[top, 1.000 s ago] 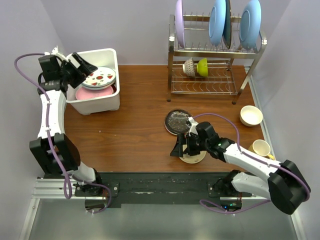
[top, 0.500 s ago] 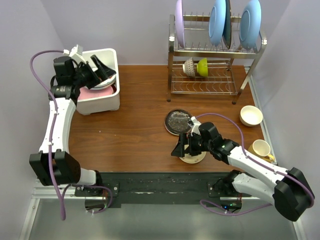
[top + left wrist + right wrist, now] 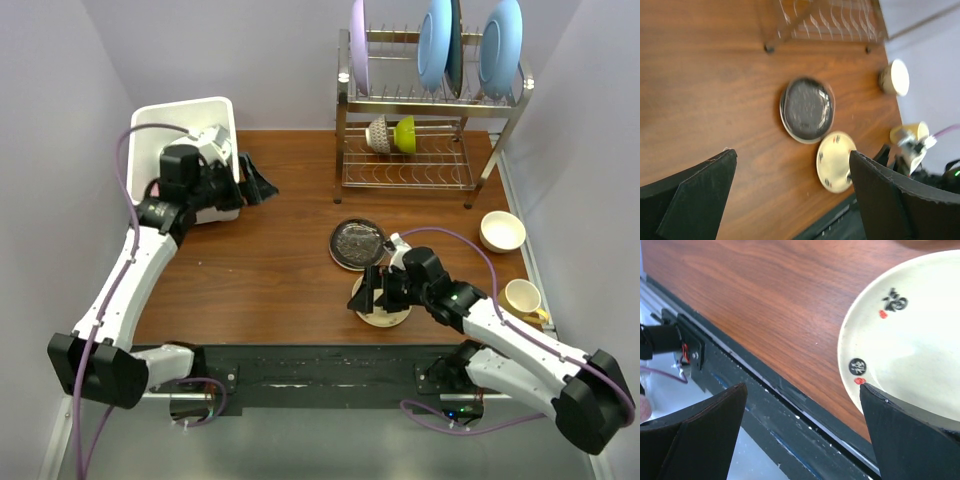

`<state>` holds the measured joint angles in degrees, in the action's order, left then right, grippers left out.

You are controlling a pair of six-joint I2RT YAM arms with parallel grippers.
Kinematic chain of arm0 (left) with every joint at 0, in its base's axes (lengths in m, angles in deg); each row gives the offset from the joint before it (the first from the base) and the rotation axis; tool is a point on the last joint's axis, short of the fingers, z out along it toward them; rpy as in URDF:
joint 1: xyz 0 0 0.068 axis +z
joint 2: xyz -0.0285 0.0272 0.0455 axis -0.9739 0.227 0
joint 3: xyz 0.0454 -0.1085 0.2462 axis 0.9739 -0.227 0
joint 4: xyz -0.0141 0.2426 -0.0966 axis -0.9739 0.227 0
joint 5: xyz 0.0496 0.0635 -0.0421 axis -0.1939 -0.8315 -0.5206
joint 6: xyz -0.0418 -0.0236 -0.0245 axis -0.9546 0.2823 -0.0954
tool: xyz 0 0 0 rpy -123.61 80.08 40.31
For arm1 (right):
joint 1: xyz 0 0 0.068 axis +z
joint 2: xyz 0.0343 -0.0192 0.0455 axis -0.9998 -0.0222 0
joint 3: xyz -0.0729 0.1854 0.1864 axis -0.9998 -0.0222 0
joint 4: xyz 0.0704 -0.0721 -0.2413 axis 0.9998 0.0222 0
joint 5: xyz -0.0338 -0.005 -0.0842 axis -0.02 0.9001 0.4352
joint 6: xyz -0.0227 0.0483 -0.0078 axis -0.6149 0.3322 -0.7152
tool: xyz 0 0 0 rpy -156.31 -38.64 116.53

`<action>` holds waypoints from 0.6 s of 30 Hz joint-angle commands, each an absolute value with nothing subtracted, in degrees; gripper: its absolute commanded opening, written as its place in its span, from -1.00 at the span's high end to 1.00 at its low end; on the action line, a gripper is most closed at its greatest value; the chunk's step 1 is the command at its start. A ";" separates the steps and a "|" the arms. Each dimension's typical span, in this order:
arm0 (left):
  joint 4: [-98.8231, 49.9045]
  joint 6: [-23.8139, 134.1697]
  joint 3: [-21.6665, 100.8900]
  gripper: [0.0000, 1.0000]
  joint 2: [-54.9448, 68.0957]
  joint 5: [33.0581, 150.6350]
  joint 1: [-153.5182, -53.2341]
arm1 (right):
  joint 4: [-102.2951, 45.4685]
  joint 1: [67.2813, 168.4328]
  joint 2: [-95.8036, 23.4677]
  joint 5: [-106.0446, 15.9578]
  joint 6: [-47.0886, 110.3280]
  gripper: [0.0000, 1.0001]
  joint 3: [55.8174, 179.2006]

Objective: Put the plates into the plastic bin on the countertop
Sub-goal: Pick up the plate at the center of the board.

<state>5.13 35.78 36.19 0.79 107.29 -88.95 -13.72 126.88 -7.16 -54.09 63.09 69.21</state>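
The white plastic bin (image 3: 180,106) stands at the back left of the countertop (image 3: 280,265). My left arm lies across it and hides what is in it. My left gripper (image 3: 256,186) is open and empty just right of the bin, above the wood; it also shows in the left wrist view (image 3: 792,152). The dark glass plate (image 3: 354,243) (image 3: 807,109) lies mid-table. The small yellowish plate (image 3: 386,312) (image 3: 836,161) (image 3: 910,335) lies near the front edge. My right gripper (image 3: 371,293) (image 3: 802,387) is open, its fingers over that plate.
A two-tier steel wire rack (image 3: 430,100) at the back right holds a lilac plate (image 3: 358,45), light-blue plates (image 3: 500,45) and small bowls. A cream bowl (image 3: 502,231) and a mug (image 3: 522,296) stand at the right edge. A black rail (image 3: 330,362) runs along the front.
My left gripper was already open above the bin and swung right, out past the bin's right wall, still empty. My right gripper shifted slightly right over the small plate.
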 commanded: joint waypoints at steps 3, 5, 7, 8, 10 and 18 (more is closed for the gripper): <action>3.67 31.87 27.48 -0.96 -4.23 102.31 -96.56 | -5.73 126.96 -2.99 -43.12 64.71 -0.97 73.60; 2.52 29.85 24.14 -0.96 -5.28 101.43 -99.28 | -3.01 126.87 -3.25 -40.67 65.23 -0.97 74.04; 0.77 27.66 21.34 -0.96 -5.81 100.73 -102.34 | -1.42 126.88 -3.86 -39.26 65.50 -0.97 74.48; -0.02 26.95 20.54 -0.96 -5.55 100.11 -103.58 | -0.02 126.96 -4.65 -38.73 65.85 -0.97 74.57; -1.61 25.28 19.04 -0.96 -4.59 98.88 -107.61 | 0.69 126.96 -5.10 -37.84 65.94 -0.98 74.57; -10.65 17.98 16.66 -0.95 2.87 93.61 -120.02 | 2.72 126.00 -3.34 -34.86 66.47 -0.97 73.08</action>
<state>-2.30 23.03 17.29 -0.52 96.97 -116.08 0.77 126.79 -4.91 -38.31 65.78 72.51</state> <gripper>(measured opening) 0.977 0.986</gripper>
